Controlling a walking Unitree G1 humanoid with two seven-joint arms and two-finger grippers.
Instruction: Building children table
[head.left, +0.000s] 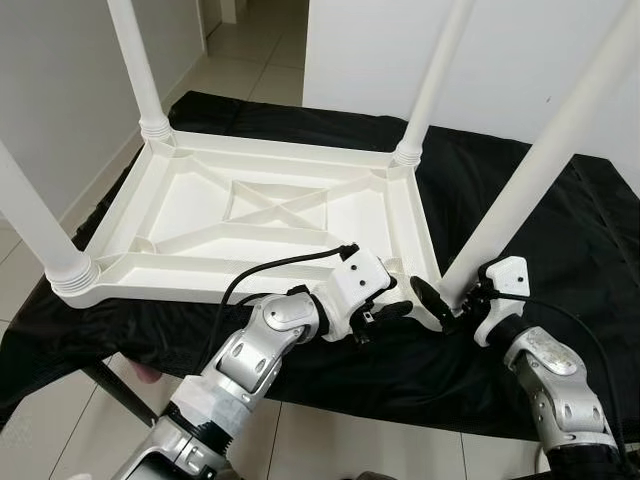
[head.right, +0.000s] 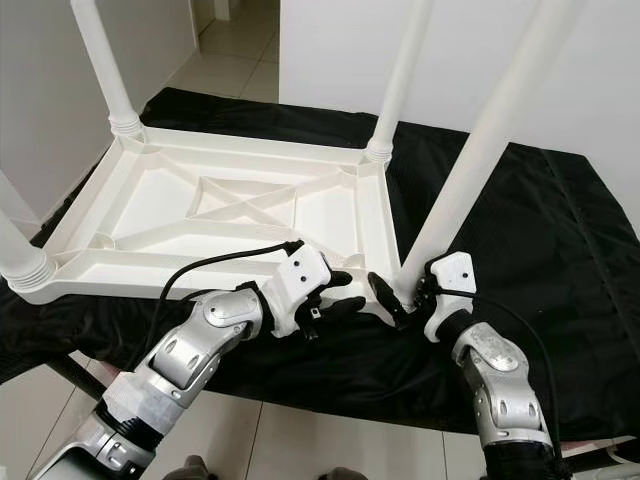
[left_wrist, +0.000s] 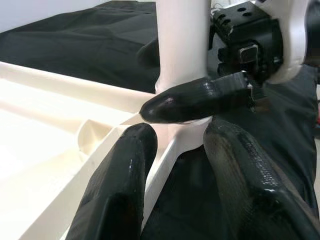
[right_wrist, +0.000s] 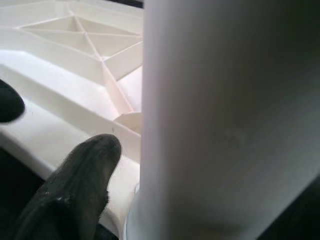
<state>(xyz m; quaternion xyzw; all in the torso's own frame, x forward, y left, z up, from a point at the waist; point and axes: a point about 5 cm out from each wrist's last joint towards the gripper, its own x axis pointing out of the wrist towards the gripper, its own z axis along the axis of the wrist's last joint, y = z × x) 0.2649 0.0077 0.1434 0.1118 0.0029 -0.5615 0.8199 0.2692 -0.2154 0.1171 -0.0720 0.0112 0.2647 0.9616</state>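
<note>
My right hand (head.right: 400, 295) clamps the near leg (head.left: 530, 170), whose top is cut off. My left hand (head.left: 405, 308) gapes beside that corner. The white children table (head.left: 250, 215) lies upside-down on black cloth (head.left: 560, 300).

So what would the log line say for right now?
table: upside down on black cloth | right tool: around near-right leg | left tool: open at that corner

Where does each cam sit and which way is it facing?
Head stereo pair: looks down at upturned white table on black cloth; both arms show.
Left wrist: along left gripper toward near-right leg; right gripper visible.
Right wrist: pressed against that leg; one finger shows.
All share this leg.
</note>
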